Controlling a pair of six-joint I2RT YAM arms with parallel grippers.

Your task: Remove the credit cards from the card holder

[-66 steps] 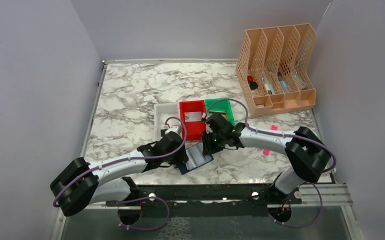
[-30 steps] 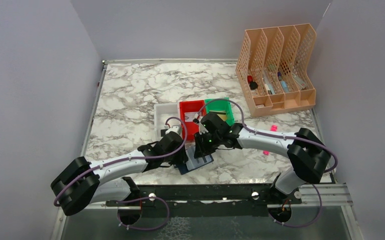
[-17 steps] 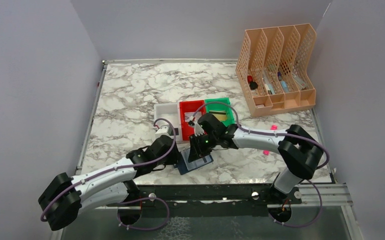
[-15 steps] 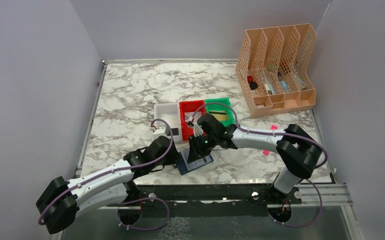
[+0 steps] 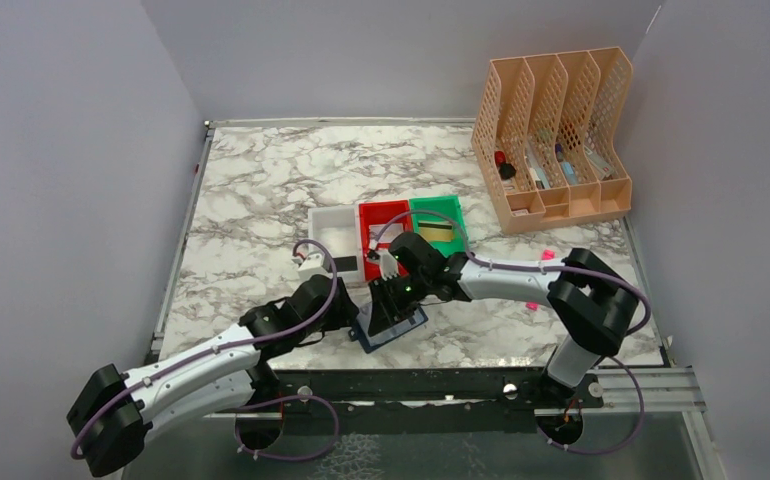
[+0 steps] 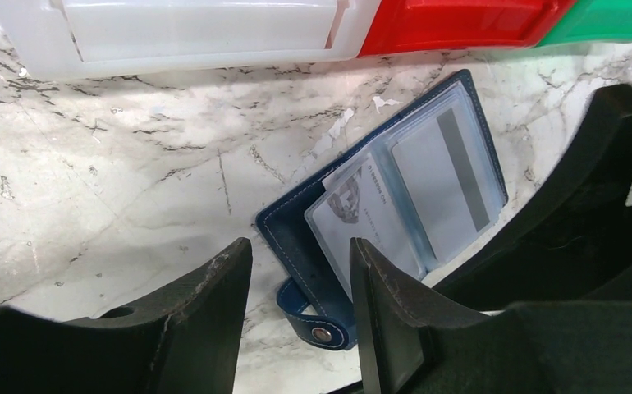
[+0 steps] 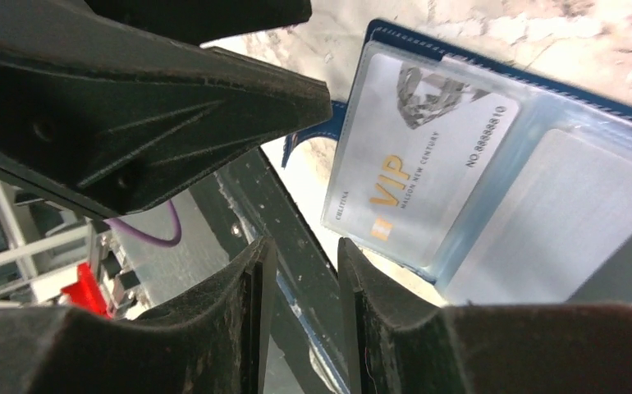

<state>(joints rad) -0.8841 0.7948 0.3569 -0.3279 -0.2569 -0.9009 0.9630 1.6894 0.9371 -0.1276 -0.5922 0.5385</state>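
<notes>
Card holder (image 5: 393, 328): small navy-blue folding wallet, lying open on the grey-veined white marble surface (image 5: 261, 190). It is just in front of the red plastic bin (image 5: 381, 215), with its clear sleeves facing up and its snap tab (image 6: 317, 322) at the near-left corner.
Credit cards (image 7: 419, 180): two thin silvery-grey plastic cards side by side inside the sleeves. One is printed VIP, the other (image 6: 448, 185) shows a dark stripe.
Left hand (image 6: 300, 250): released, fingers spread and empty, hovering over the tab corner.
Right hand (image 7: 300, 246): fingers narrowly parted and gripping nothing, close over the holder. Contact cannot be told.
</notes>
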